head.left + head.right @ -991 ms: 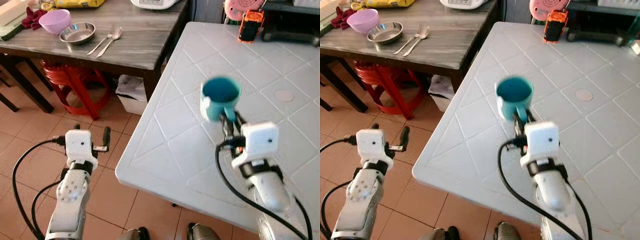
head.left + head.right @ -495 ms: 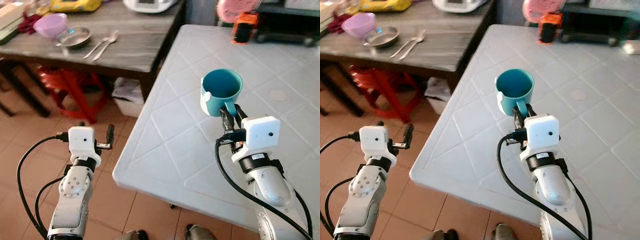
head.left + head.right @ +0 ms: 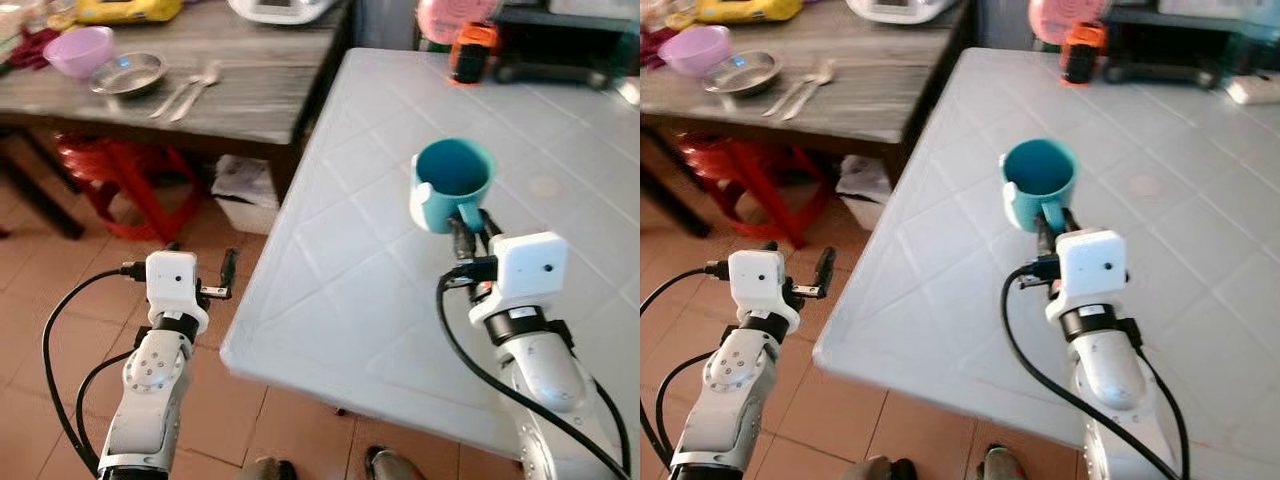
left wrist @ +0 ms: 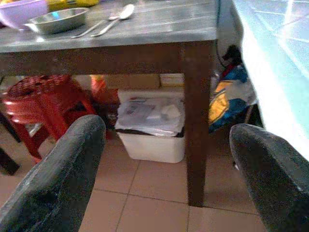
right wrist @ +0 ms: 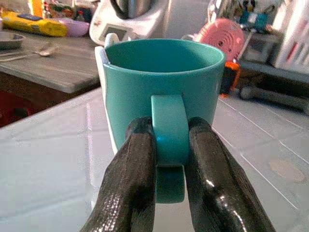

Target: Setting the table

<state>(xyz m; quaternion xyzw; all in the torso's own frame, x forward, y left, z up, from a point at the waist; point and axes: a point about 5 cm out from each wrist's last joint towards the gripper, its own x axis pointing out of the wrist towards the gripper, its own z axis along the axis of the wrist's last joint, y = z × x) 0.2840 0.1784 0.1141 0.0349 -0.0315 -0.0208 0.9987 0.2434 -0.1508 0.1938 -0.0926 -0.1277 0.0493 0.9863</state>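
Above the white table (image 3: 330, 250), right gripper (image 5: 169, 159) pinches the mug (image 3: 452, 184) handle; lower level (left gripper (image 3: 196, 272) idle, fingers apart).

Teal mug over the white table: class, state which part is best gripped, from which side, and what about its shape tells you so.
Grip the teal mug by its handle, coming from the robot's side, where the handle faces. The handle is a narrow flat loop that two fingers can close on from either side; the body looks too wide. The right pincer holds it so, mug upright above the white table.
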